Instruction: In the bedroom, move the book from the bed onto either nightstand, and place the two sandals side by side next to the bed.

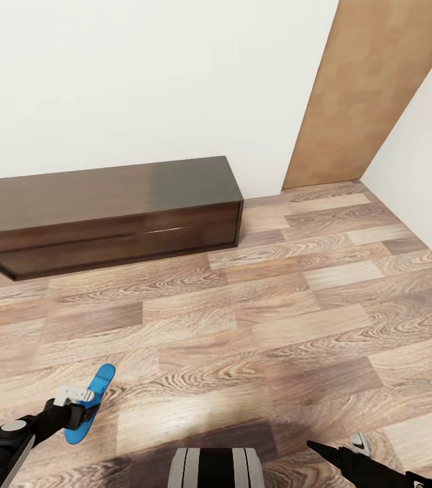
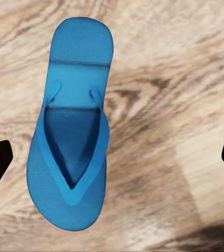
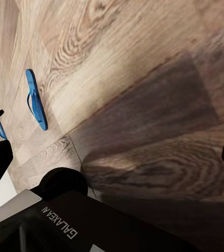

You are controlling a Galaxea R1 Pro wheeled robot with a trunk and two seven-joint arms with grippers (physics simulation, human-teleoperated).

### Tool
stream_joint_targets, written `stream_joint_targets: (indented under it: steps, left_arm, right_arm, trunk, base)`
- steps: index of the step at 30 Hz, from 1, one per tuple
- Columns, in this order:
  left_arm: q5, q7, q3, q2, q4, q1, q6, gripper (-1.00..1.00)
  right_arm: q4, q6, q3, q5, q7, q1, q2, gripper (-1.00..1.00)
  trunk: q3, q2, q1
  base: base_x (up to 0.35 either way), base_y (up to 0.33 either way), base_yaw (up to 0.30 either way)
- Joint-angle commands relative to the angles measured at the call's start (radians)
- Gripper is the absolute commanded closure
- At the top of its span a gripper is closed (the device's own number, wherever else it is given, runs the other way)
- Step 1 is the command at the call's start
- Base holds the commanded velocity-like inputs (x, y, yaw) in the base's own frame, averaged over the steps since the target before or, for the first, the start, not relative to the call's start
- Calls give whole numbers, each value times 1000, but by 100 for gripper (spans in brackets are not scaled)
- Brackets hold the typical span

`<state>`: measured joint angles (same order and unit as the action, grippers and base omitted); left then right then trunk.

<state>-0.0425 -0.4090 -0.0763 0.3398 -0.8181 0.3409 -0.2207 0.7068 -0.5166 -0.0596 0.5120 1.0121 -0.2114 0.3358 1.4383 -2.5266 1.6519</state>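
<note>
Left gripper, jaws apparently spread, hovers over blue sandal.

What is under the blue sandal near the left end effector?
Under the blue sandal lies the wood-plank floor, seen all around it. The sole covers the planks directly beneath. The left end effector hovers above it, fingers spread.

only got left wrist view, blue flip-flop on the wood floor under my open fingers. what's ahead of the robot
Observer: A long low dark-wood cabinet stands against the white wall.
Operator: where's my right arm
Observer: The right gripper hangs low over the wood-plank floor, fingers apart, holding nothing.
Operator: any sandal near it
Observer: The right wrist view shows a blue flip-flop lying flat on the floor; I cannot tell whether it is yours.
</note>
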Motion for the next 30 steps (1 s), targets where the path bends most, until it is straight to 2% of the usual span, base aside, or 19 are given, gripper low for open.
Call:
stream_joint_targets:
  steps: [1,4,8,22,30]
  left_arm:
    - [-5,-22,-4,-1,-2,0,-6,-100]
    - [-6,-97,-4,-1,-1,0,-5,-100]
    - [-6,-120,-5,-1,-1,1,-5,-100]
    - [-7,-124,-11,-1,-1,0,-5,-100]
    - [-7,-122,-11,-1,-1,0,-6,-100]
  right_arm:
    - [0,-8,0,6,1,0,0,-100]
    - [0,-8,0,6,0,0,0,-100]
    - [0,-8,0,6,1,0,0,-100]
    - [0,-8,0,5,0,0,0,-100]
    - [0,-8,0,6,0,0,0,-100]
  trunk:
    - [1,0,0]
    - [1,0,0]
    - [1,0,0]
    - [1,0,0]
    - [32,-2,3]
  base:
    - [0,0,0]
    - [0,0,0]
    - [0,0,0]
    - [0,0,0]
    - [0,0,0]
